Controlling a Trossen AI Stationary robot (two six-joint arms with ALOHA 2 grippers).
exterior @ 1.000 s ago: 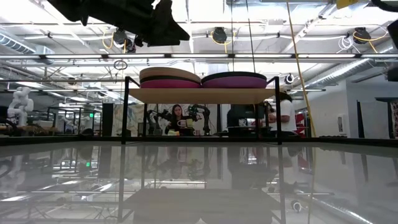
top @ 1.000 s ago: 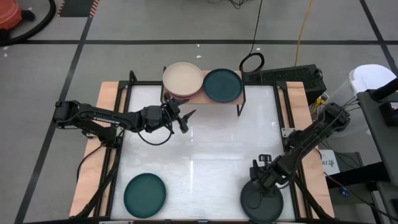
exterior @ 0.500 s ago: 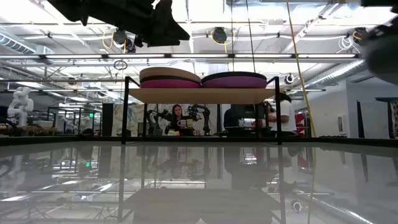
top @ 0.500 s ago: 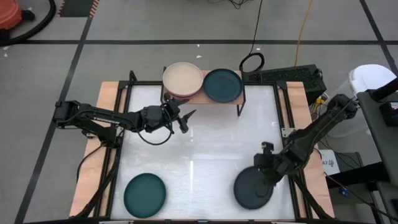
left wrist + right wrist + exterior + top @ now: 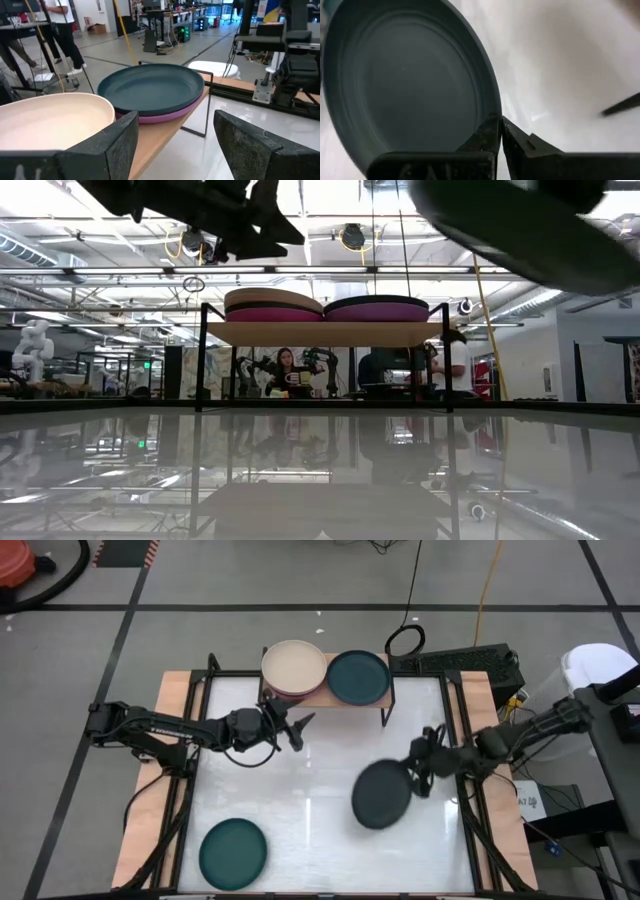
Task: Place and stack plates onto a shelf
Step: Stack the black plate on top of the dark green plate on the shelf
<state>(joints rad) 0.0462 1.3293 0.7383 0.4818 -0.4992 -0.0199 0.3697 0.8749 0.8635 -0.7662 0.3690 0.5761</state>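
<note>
My right gripper [image 5: 414, 778] is shut on a charcoal plate [image 5: 380, 794], carried above the table's middle right; the low view shows that plate [image 5: 520, 225] high up and tilted. The light-wood shelf [image 5: 323, 696] stands at the far edge. On it a beige plate [image 5: 294, 666] tops a pink stack, and a teal plate [image 5: 358, 676] lies on a purple one [image 5: 170, 116]. Another teal plate [image 5: 232, 852] lies flat near the table's near left corner. My left gripper [image 5: 297, 730] hovers open just before the shelf's left end. My right gripper pinches the charcoal plate's rim [image 5: 489, 120] between its two fingers, on the edge nearest the arm. The fingers reach in slanting down from the table's right side. The plate [image 5: 405, 85] is lifted clear of the table and tilted, extending leftward from the fingers.
The white tabletop [image 5: 310, 790] lies between the shelf and the near teal plate. Black frame rails [image 5: 195, 740] run along the table's sides. Cables and a dark box [image 5: 470, 662] sit beyond the far right corner. People [image 5: 285, 370] stand in the room behind.
My right gripper has risen from the table's near right corner and travelled toward the far edge and the left, toward the shelf. The charcoal plate, which lay on the table, is now lifted clear and tilted in the air.
</note>
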